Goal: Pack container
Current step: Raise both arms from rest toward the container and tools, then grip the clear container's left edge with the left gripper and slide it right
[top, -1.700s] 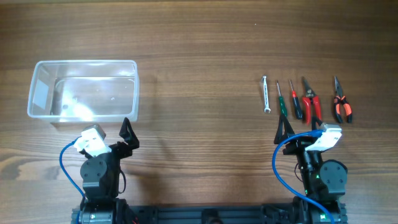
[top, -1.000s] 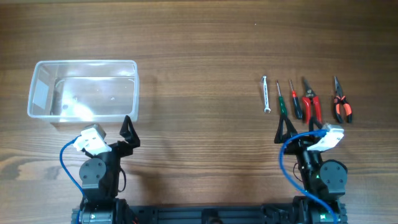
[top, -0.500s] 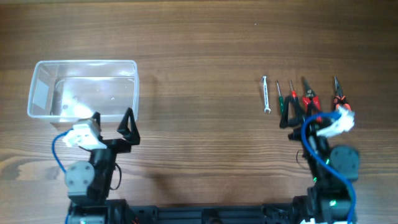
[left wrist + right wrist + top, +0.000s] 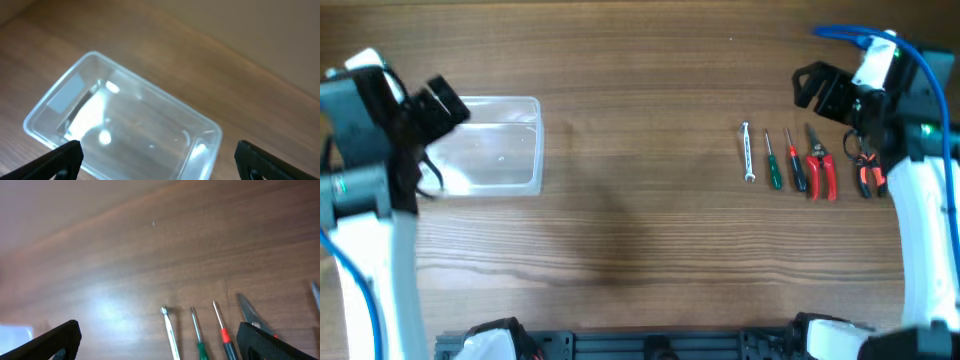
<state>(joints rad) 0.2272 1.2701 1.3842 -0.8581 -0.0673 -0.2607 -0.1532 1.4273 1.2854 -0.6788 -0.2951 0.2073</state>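
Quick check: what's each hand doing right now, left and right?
Left hand: open, holding nothing, over the container.
Right hand: open, holding nothing.

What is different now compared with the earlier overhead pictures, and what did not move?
Both arms rose from the near edge and reached forward. The left gripper is now over the container, and the right gripper is by the far ends of the tools. Both are open and hold nothing. The container, still empty, the wrench, green screwdriver, red screwdriver, red cutters and orange pliers stayed in place.
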